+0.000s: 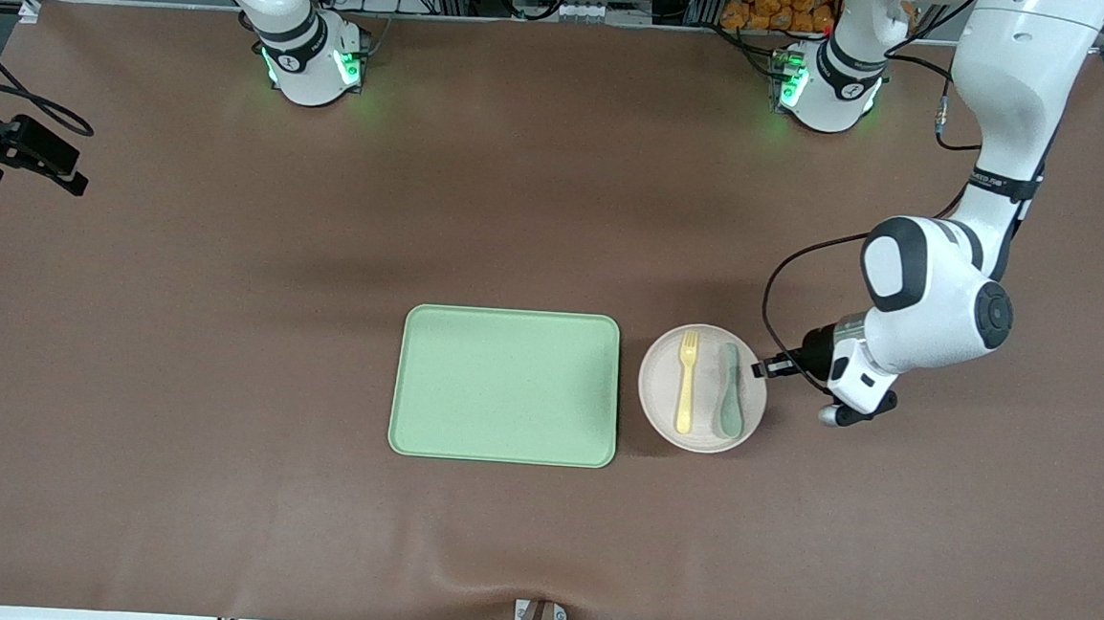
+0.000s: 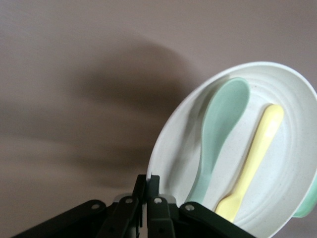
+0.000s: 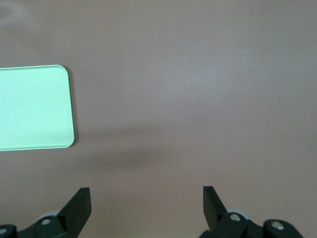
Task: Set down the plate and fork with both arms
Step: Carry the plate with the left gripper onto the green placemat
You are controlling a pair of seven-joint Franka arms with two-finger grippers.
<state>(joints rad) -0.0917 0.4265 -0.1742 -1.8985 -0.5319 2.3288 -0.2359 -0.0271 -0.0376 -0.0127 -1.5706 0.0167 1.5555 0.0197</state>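
Tray (image 1: 506,386) sits mid-bench, somewhat toward the bench's front-camera edge. Plate (image 1: 702,388) just beside the tray, toward the left arm's end of the bench, small gap between them. Fork (image 1: 687,380) and spoon (image 1: 728,403) lie in the plate side by side, fork on the tray side. Left hand (image 1: 761,368) at the plate's rim on the side away from the tray, pinched on it. Right hand (image 3: 147,204) up over bare bench, fingers spread

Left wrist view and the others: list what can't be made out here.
- Plate: left wrist view, its rim is cut off by the frame edge, and the left gripper covers the pinched rim.
- Fork: its prongs run into the gripper's black links.
- Right gripper: partly cut off in the front view by the left edge.
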